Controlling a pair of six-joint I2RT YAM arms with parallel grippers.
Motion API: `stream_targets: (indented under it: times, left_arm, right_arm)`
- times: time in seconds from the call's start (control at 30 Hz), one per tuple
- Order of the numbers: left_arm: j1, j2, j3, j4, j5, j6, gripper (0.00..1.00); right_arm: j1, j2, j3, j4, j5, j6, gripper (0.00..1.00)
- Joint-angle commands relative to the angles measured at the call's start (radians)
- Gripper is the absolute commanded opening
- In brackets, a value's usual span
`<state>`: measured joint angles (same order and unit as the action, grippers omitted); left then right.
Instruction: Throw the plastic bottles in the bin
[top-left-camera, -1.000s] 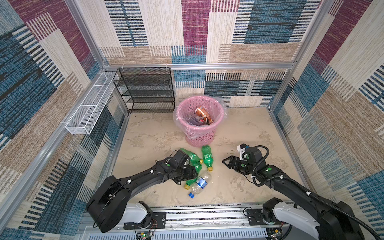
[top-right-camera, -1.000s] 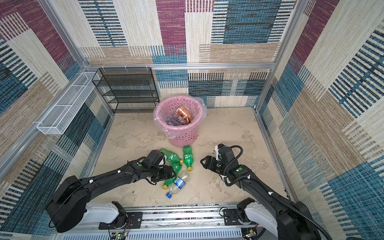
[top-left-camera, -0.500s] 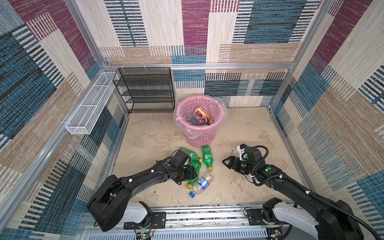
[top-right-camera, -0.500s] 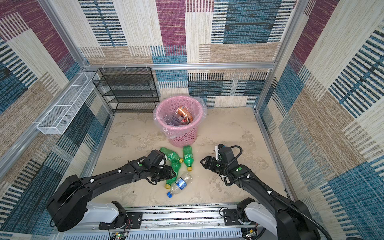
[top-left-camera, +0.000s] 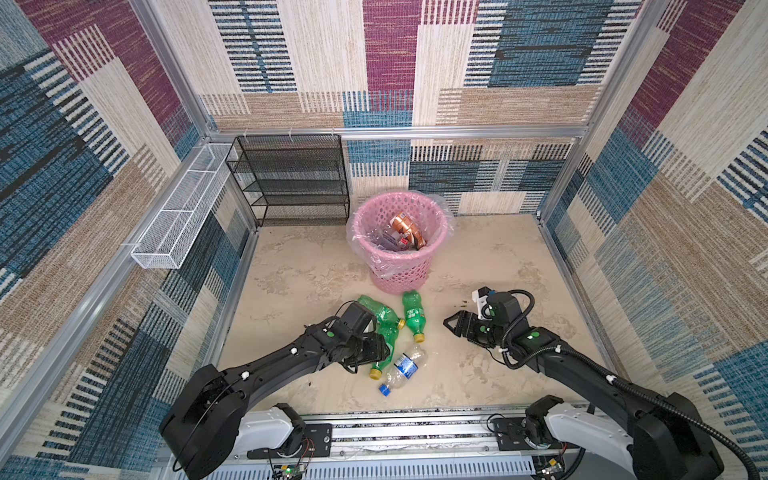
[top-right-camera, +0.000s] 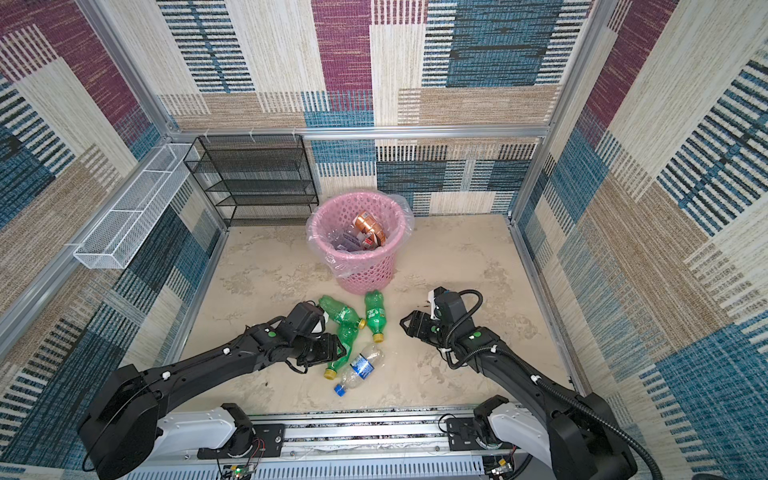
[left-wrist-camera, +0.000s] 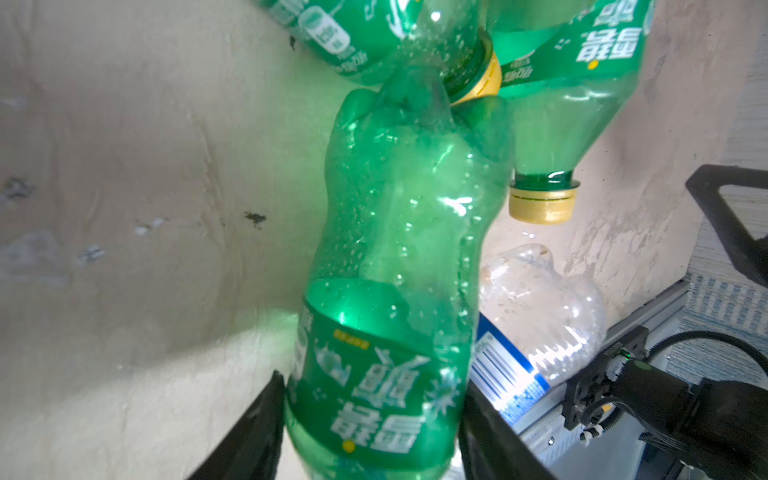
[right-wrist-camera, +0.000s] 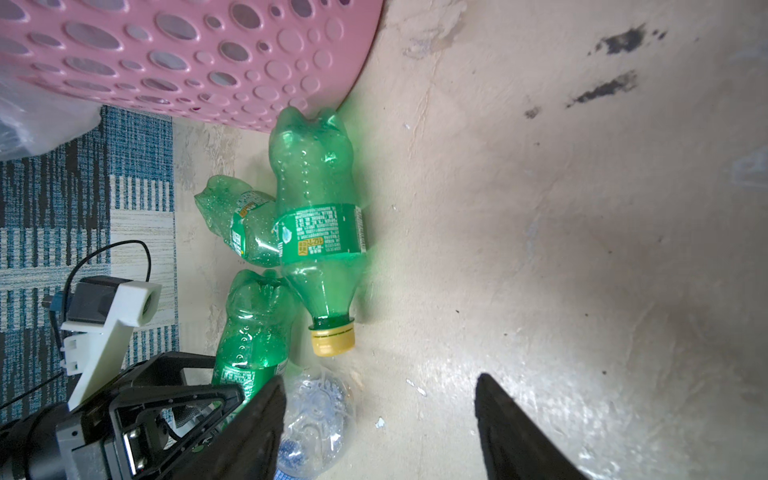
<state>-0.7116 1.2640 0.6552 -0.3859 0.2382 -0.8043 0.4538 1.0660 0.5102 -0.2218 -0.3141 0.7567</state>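
Four bottles lie on the desk (top-left-camera: 299, 266). Several more, a brown-labelled bottle (top-left-camera: 405, 224) among them, are already seen inside the bin (top-left-camera: 401, 268).

Step in hand (judged): pick-up of one green bottle by the left tool (left-wrist-camera: 370, 432).

Left tool: jaws closed on the labelled section of the held green bottle (left-wrist-camera: 399, 249), one jaw pressed to each side. The bottle's base points away from the tool. Whether it is lifted clear of the desk cannot be told.

Neighbours, relative to the left tool:
- second green bottle (top-left-camera: 380, 309), ahead, with its cap at the held bottle's base, touching or nearly so;
- third green bottle (top-left-camera: 413, 311), ahead and to the right, with its base against the foot of the bin;
- clear bottle (top-left-camera: 405, 365), blue-capped, just beside the right jaw;
- bin, well ahead, beyond the second and third bottles.

Right tool (right-wrist-camera: 380, 419): jaws apart, nothing between them, held over bare desk with the third green bottle near and ahead of it.

Next move (judged): a straight lift is called for, so that the second and clear bottles are not dragged along. The load is then to be carried forward above the bin's rim and released over the opening. The thin wall is expected to flex, so slip is to be watched.
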Motion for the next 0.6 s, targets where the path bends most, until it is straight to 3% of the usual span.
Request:
stream_targets:
  times: [0.0, 0.27, 0.57]
  left_arm:
    - [0.000, 0.009, -0.008, -0.016, -0.013, 0.027, 0.71]
    - [0.000, 0.070, 0.004, 0.009, -0.006, 0.031, 0.81]
    - [0.001, 0.096, 0.038, 0.015, -0.016, 0.044, 0.72]
  right_arm:
    - [0.001, 0.011, 0.011, 0.040, -0.014, -0.010, 0.73]
    - [0.001, 0.014, 0.019, 0.036, -0.014, -0.013, 0.73]
    - [0.001, 0.014, 0.012, 0.039, -0.011, -0.014, 0.73]
